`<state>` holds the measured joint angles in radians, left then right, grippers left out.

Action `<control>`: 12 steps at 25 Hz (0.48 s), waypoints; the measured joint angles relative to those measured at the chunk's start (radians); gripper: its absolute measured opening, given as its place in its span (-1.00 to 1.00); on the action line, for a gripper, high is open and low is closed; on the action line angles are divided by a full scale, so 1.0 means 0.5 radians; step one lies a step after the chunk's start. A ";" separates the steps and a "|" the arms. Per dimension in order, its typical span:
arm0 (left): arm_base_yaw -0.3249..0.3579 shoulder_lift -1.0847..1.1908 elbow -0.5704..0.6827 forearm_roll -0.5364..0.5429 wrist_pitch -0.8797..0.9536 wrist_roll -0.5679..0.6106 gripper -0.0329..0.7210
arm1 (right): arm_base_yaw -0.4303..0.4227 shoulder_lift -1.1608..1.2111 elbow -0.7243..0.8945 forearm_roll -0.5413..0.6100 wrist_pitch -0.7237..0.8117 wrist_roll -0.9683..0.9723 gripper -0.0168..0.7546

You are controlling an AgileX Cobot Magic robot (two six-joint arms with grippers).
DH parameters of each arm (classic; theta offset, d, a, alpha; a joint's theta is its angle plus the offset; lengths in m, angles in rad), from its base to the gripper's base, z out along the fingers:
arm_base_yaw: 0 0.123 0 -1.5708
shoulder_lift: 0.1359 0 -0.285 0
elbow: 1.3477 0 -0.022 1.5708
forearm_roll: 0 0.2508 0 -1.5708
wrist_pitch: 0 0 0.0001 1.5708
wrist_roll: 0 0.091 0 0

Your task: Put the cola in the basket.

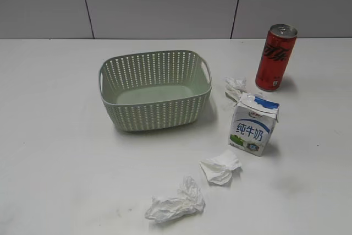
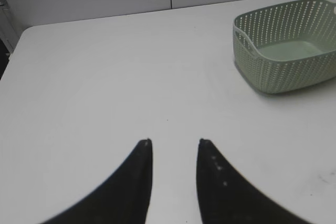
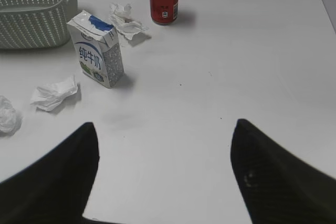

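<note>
1. Cola can [image 1: 276,57]: I log it upright near the far right corner of the white table [image 1: 55,152], red with black lettering and a silver top; nothing touches it.
2. Basket [image 1: 155,89]: pale sage-green, perforated sides, sitting toward the far edge around the table's middle, well left of the cola. Its floor shows bare.
3. Milk carton [image 1: 253,124]: white and blue, upright, nearer the front edge than the cola and just right of the basket.
4. Crumpled tissue [image 1: 235,87]: lies between the carton and the cola, close beside the basket's right end.
5. Second tissue [image 1: 220,167] and third tissue [image 1: 176,203]: both toward the front edge, in front of the carton and basket.
6. Left gripper [image 2: 175,142]: my wrist feed shows its dark fingers parted by a narrow gap, released, over bare table on the left side, the basket away to its right.
7. Right gripper [image 3: 165,129]: fingers spread wide, grasping nothing, on the near right side; cola well apart, toward the far edge.
</note>
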<state>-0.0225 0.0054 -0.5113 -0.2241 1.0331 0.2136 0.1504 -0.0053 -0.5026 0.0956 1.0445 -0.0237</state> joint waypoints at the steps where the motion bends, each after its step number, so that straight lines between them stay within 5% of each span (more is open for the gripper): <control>1: 0.000 0.000 0.000 0.000 0.000 0.000 -0.30 | 0.000 0.000 0.000 0.000 0.000 0.000 0.57; 12: 0.000 0.000 0.000 0.000 0.000 0.000 -0.30 | 0.000 0.000 -0.002 -0.005 -0.006 -0.002 0.57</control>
<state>-0.0225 0.0054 -0.5113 -0.2241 1.0331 0.2136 0.1504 -0.0053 -0.5035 0.0933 1.0412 -0.0246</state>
